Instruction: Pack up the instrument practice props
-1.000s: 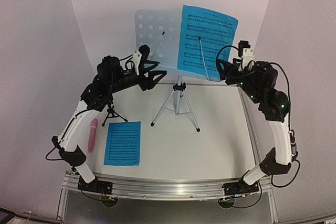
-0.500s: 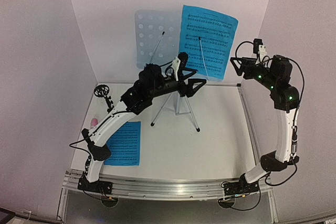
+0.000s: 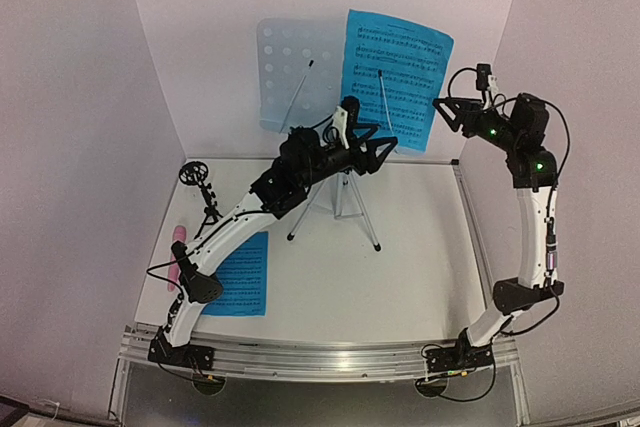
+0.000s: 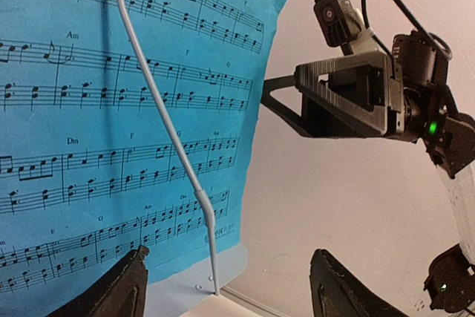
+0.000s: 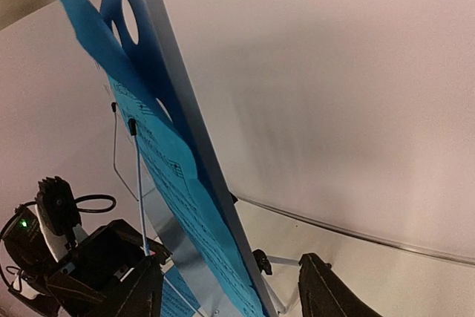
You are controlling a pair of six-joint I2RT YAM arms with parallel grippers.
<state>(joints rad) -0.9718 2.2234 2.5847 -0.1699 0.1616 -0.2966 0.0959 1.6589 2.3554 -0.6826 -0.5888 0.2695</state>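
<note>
A silver-tripod stand (image 3: 340,202) holds a perforated pale-blue desk (image 3: 285,57). One blue music sheet (image 3: 398,62) leans on the desk under a thin wire arm (image 4: 159,109). My left gripper (image 3: 386,150) is open at the sheet's lower edge, its jaws (image 4: 230,287) holding nothing. My right gripper (image 3: 445,110) is open beside the sheet's right edge; in its wrist view the desk edge (image 5: 189,135) and sheet (image 5: 159,165) line up between its fingers (image 5: 230,291). A second blue sheet (image 3: 245,282) lies on the table, partly under my left arm. The pink microphone (image 3: 177,245) and black mic stand (image 3: 200,185) sit far left.
White walls enclose the table on three sides, close behind the stand. The stand's tripod legs spread across the middle back of the table. My left arm stretches diagonally over the left half. A metal rail (image 3: 320,357) runs along the near edge.
My left arm has swung from the left side across to the desk's lower right. My right gripper has risen and moved in toward the sheet's right edge.
</note>
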